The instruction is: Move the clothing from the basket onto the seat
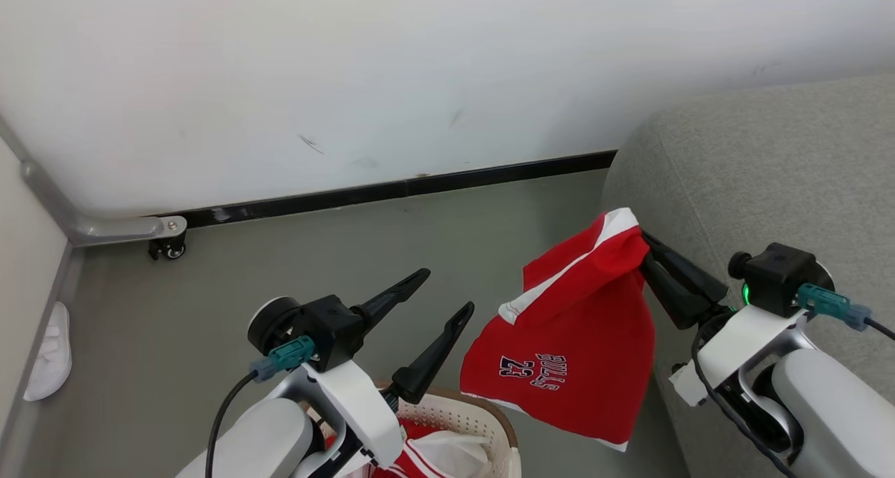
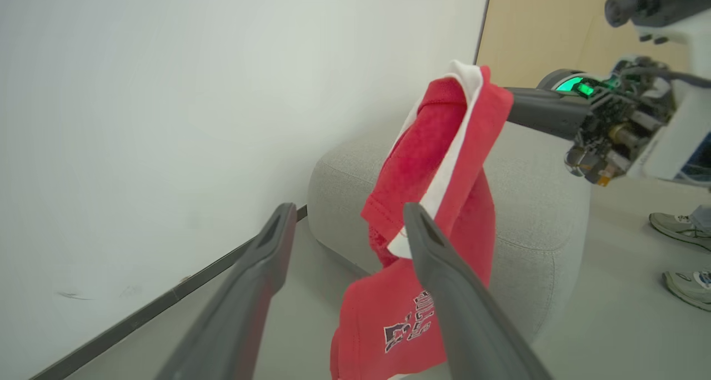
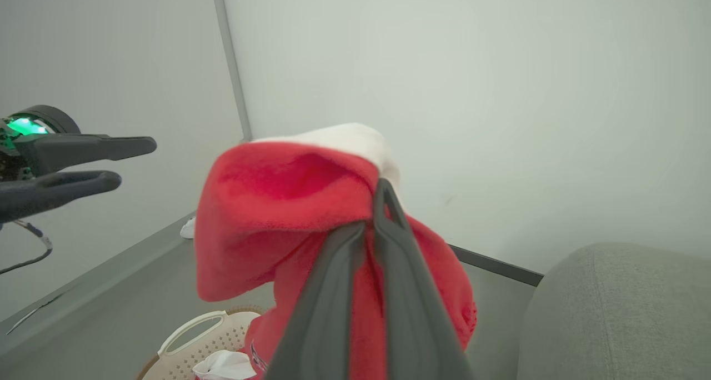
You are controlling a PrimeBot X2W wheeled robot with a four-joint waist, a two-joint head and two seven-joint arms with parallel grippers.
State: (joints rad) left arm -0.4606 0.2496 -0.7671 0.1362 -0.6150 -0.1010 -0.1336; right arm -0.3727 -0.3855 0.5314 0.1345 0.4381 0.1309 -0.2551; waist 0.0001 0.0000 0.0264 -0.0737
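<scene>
Against the white wall [image 1: 419, 80], the red Bulls shorts [image 1: 573, 338] hang straight down from a top corner pinched in the pressed-together right gripper [image 1: 642, 249], clear of the basket [image 1: 482, 411] and just beside the rounded edge of the grey sofa [image 1: 769, 170], not yet over it. The sofa lies to the robot's right of the cloth, nearest the carrying arm; the left gripper [image 1: 445, 293] stands spread and empty by the basket.

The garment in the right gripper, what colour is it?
The garment is red with white trim and dark lettering, best in head view.

White arm [image 1: 360, 404] bears black left claw [image 1: 446, 291] and teal plug [image 1: 290, 356].
</scene>
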